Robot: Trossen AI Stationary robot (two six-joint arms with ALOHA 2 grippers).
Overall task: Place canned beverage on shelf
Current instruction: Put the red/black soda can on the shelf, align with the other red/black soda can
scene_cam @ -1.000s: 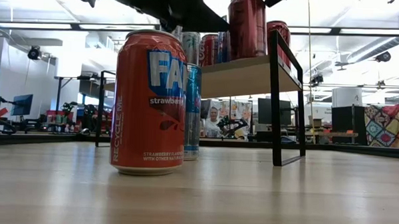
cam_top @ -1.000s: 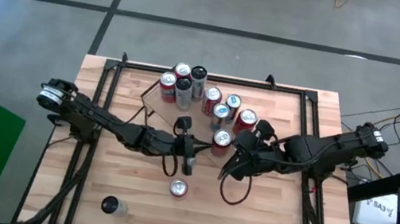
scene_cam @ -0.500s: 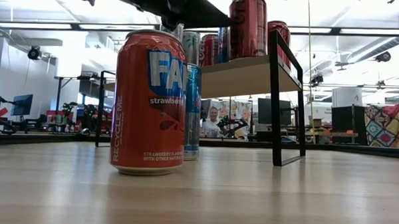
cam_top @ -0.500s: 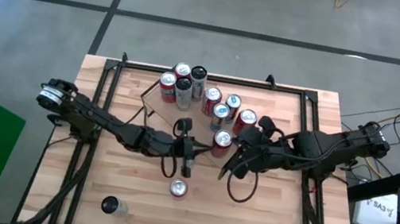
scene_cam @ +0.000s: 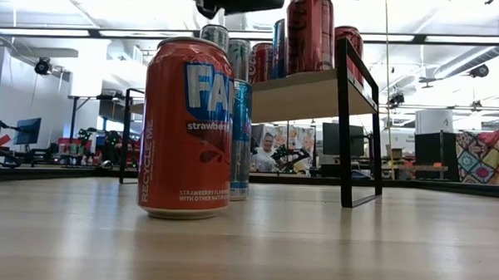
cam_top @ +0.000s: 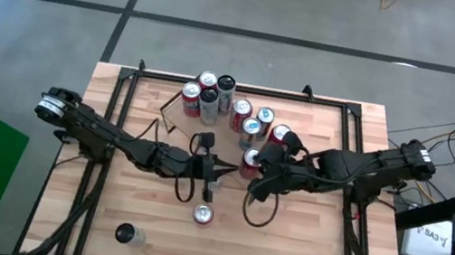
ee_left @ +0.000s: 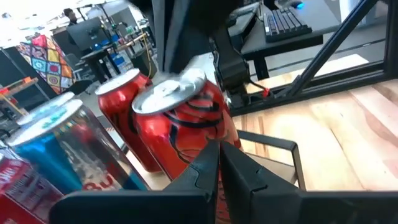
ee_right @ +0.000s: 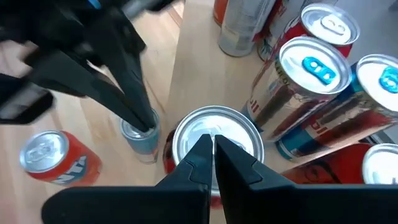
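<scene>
Glossy metal cans [cam_top: 251, 122], light-wood shelf [scene_cam: 305, 94]

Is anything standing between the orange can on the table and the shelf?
Yes: a slim blue can stands on the table between the orange can and the shelf, with the shut left gripper well above it.

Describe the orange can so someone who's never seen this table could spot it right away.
Start at the shelf crowded with cans at the table's far edge, then come toward the near edge past both shut hands. The orange can stands upright on the tabletop. It is the only orange one, labelled strawberry.
</scene>
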